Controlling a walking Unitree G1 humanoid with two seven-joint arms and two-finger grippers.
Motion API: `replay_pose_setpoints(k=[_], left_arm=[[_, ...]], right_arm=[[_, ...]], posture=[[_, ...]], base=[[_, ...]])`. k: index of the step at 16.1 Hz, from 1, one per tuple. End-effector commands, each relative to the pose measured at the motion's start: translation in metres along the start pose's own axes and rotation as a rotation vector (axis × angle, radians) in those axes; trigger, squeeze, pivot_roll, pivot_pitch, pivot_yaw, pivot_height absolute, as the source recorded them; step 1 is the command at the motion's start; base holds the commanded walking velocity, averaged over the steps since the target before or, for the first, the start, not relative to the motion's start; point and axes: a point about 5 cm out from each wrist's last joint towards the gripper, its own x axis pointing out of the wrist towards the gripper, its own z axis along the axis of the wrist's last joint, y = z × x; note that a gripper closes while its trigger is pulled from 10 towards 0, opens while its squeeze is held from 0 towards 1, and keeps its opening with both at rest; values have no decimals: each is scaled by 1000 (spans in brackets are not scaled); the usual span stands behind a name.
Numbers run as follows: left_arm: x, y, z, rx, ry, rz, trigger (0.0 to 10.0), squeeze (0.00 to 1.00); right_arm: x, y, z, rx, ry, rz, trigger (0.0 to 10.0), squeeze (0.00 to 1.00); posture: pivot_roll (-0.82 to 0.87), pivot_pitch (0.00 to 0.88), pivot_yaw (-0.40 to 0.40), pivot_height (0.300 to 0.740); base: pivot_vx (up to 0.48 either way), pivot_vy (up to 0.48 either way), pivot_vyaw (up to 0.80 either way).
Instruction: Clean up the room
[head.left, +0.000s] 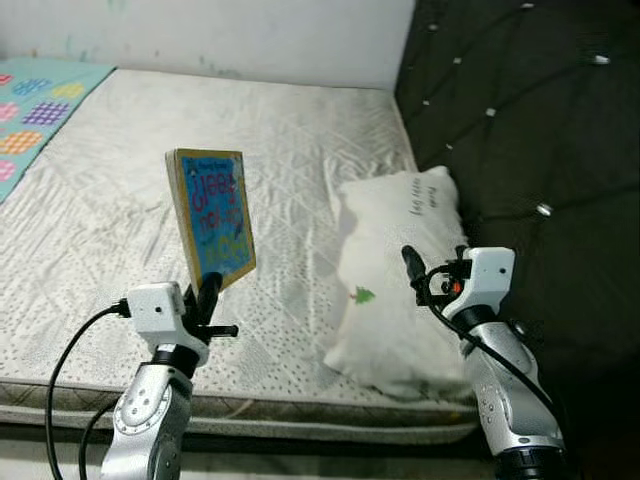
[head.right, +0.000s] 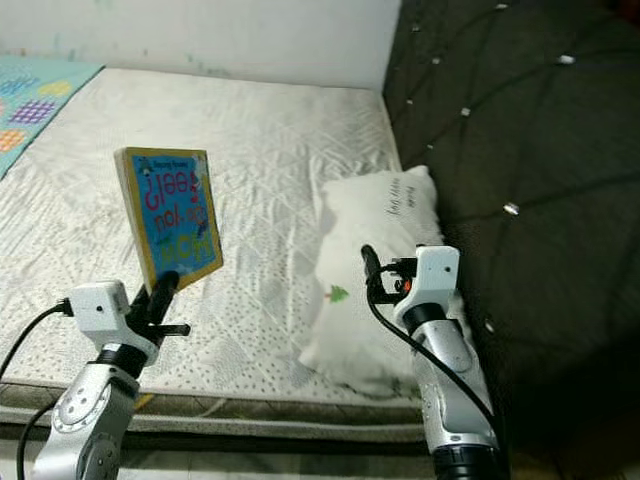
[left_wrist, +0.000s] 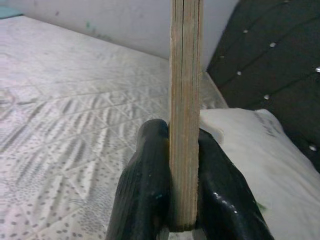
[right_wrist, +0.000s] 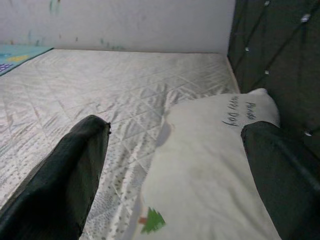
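Progress: partway, by my read. Left to right: colourful mat (head.left: 40, 110) at the far left corner of the mattress (head.left: 120, 220), not touched. My left end effector (head.left: 205, 297) is clamped on the lower edge of the book (head.left: 212, 217), holding it upright and lifted clear above the mattress, cover facing right. Wrist view confirms both fingers (left_wrist: 145, 190) pressed on either side of the thick board pages.

Book: blue cover, yellow-brown border, big colourful lettering, stiff, slightly tilted.

Right of it, the white pillow (head.left: 395, 270) lies against the dark quilted headboard (head.left: 530, 140). My right end effector (right_wrist: 175, 175) hovers high above the pillow, fingers spread, holding nothing.

Left to do, I'd guess: put the book away somewhere, maybe straighten the pillow.
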Motion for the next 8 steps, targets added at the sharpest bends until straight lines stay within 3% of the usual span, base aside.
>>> replay_pose_setpoints(k=[1,6,8], left_arm=[[1,-5,12,5,-65,-32,10000,0],[2,-5,11,2,-62,-32,10000,0],[2,-5,10,-1,-51,-21,10000,0]], right_arm=[[-1,-3,1,-10,-4,-5,10000,0],[0,-3,1,-15,-3,-2,10000,0],[0,-3,1,-18,-5,-1,10000,0]], posture=[[-11,92,-46,740],[-11,89,-46,740],[-11,86,-47,740]], base=[[307,0,0],[292,0,0],[0,0,0]])
